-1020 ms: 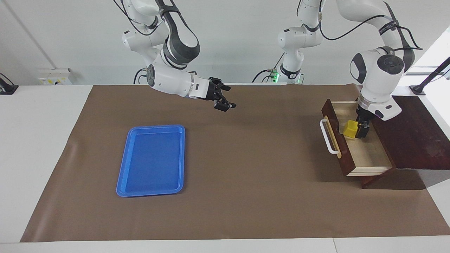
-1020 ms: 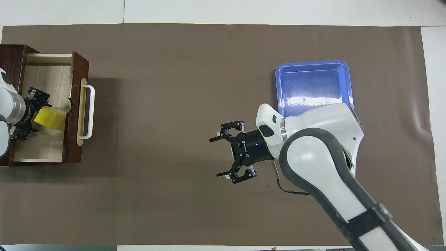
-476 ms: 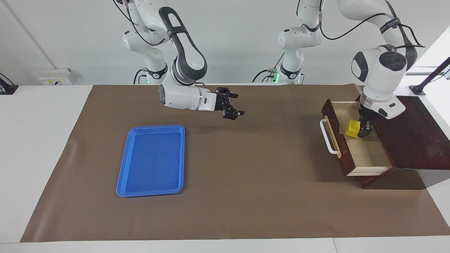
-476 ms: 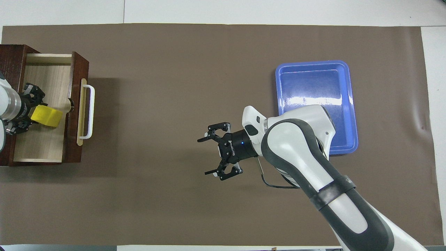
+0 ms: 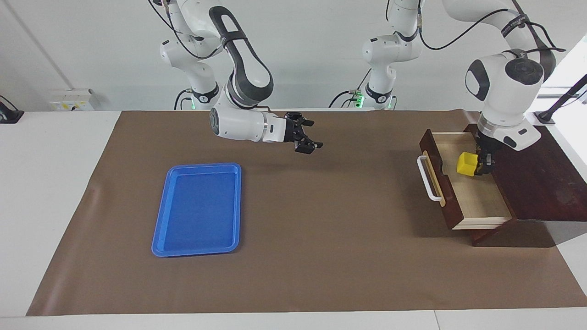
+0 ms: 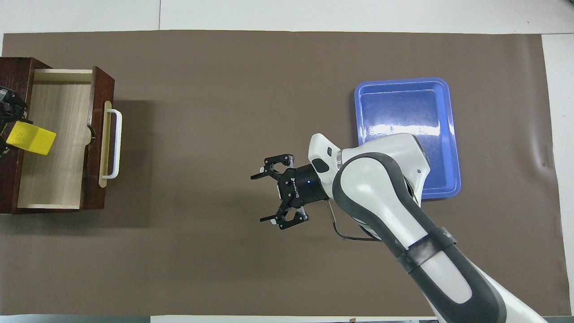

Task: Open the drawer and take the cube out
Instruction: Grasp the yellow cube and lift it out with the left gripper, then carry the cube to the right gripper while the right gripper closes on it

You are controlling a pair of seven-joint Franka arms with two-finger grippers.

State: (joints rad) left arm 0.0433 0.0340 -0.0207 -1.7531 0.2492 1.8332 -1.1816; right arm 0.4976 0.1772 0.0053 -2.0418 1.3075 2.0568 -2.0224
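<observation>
The drawer point(image 5: 463, 181) stands pulled out of the dark wooden box point(image 5: 541, 178) at the left arm's end of the table, its white handle point(image 5: 427, 178) facing toward the right arm's end and its pale wooden floor bare. The left gripper point(image 5: 482, 161) hangs over the part of the drawer nearest the box, clamped on the yellow cube point(image 5: 467, 164). The cube is lifted clear of the drawer floor and sits tilted in the grip; in the overhead view it point(image 6: 30, 138) shows over the box-side edge of the drawer.

The right gripper point(image 5: 308, 144) hovers over the bare brown mat point(image 5: 321, 238) around the middle of the table, pointing toward the drawer, well apart from it. Its fingers point(image 6: 268, 219) stand wide apart with nothing between them.

A blue tray point(image 5: 198, 210) lies flat on the mat toward the right arm's end of the table, farther from the robots than the right gripper's spot. In the overhead view the right arm's white wrist covers the tray's point(image 6: 406, 96) near corner.
</observation>
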